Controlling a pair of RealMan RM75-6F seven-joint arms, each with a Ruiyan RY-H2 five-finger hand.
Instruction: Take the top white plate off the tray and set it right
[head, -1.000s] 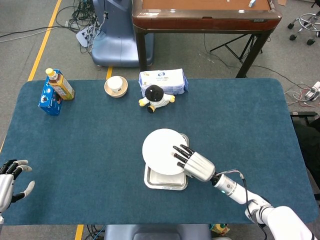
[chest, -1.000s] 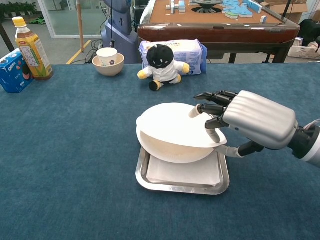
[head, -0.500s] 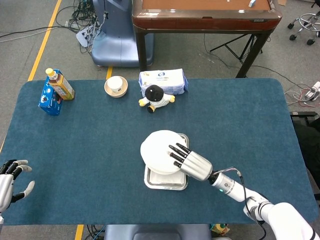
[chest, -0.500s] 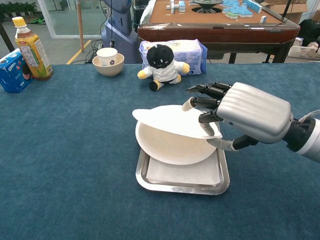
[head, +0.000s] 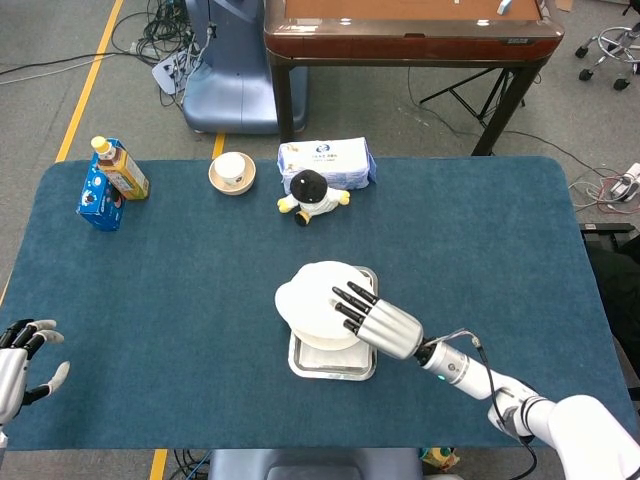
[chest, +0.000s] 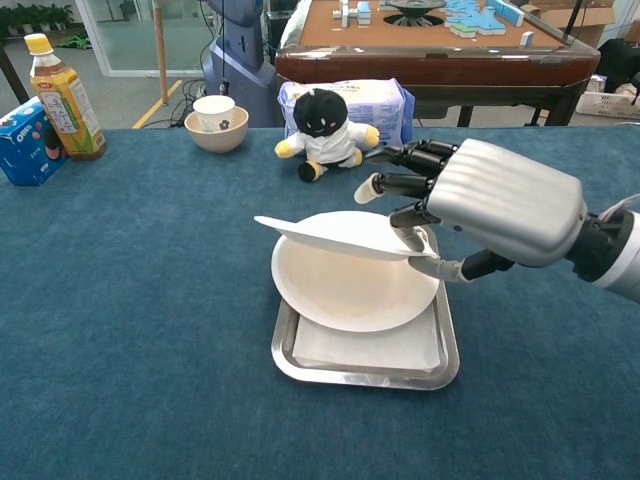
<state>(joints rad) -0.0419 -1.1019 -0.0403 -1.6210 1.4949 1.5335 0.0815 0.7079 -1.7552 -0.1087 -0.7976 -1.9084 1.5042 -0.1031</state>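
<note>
My right hand (chest: 480, 205) (head: 372, 320) grips the right rim of the top white plate (chest: 335, 235) (head: 310, 295), thumb under it and fingers over it. That plate hangs clear above a second white plate (chest: 345, 290), which lies on the metal tray (chest: 360, 365) (head: 330, 368). The lifted plate is nearly edge-on in the chest view, its left side free over the tray. My left hand (head: 22, 365) stays low at the table's front left corner, fingers spread and holding nothing.
At the back stand a plush toy (chest: 322, 130), a tissue pack (chest: 380, 100) and a cup in a bowl (chest: 218, 122). A tea bottle (chest: 62, 90) and a blue box (chest: 28, 145) occupy the far left corner. Blue cloth covers the table.
My right hand has raised the top plate off the lower one and carried it slightly left. The lower plate is still partly covered now. The left hand has not moved.
</note>
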